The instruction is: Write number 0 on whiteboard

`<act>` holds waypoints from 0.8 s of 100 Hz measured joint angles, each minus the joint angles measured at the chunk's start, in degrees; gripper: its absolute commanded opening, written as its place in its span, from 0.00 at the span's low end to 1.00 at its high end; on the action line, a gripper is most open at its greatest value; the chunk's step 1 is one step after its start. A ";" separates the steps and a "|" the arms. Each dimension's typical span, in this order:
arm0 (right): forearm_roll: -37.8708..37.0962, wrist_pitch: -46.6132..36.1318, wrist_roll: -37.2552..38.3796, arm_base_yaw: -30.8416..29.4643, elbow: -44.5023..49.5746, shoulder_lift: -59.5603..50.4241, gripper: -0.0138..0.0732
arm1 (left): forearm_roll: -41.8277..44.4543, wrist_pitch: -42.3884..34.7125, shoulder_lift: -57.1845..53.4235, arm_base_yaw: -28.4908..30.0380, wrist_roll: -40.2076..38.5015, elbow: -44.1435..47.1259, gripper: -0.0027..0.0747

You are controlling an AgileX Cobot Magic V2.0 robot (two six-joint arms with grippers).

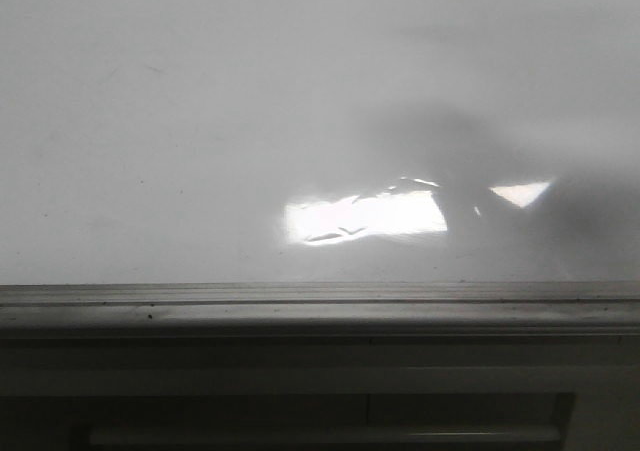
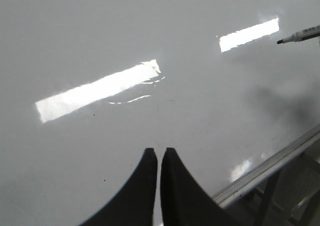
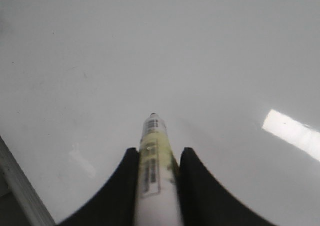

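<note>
The whiteboard [image 1: 200, 121] fills the scene, glossy and blank, with its grey rail [image 1: 320, 306] along the near edge; no 0 shows on it. The right gripper [image 3: 159, 158] clamps a white marker [image 3: 154, 181], tip pointing at the board. The left gripper [image 2: 159, 153] hangs over the board, jaws nearly touching, holding nothing.

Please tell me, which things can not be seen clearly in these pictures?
- Right wrist view: the marker tip is foreshortened behind its own barrel in the right pincer; contact with the whiteboard unclear.
- Front view: both arms out of frame; glare washes out part of the board.
- Left wrist view: marker cut by the edge.
- No drawn 0 visible anywhere.
</note>
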 measured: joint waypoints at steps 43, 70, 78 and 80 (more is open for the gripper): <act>-7.06 6.72 5.08 0.00 -6.06 10.29 0.11 | -0.11 -0.42 0.00 0.00 0.00 0.04 0.01; -8.65 6.71 5.97 0.00 -6.06 10.69 0.11 | -0.11 -0.46 0.00 0.00 0.00 0.04 0.01; -8.91 6.60 5.97 0.00 -6.17 11.66 0.11 | -0.11 -0.46 0.00 0.00 0.00 0.04 0.01; -8.91 6.60 5.97 0.00 -6.17 11.94 0.11 | -0.11 -0.46 0.00 0.00 0.00 0.04 0.01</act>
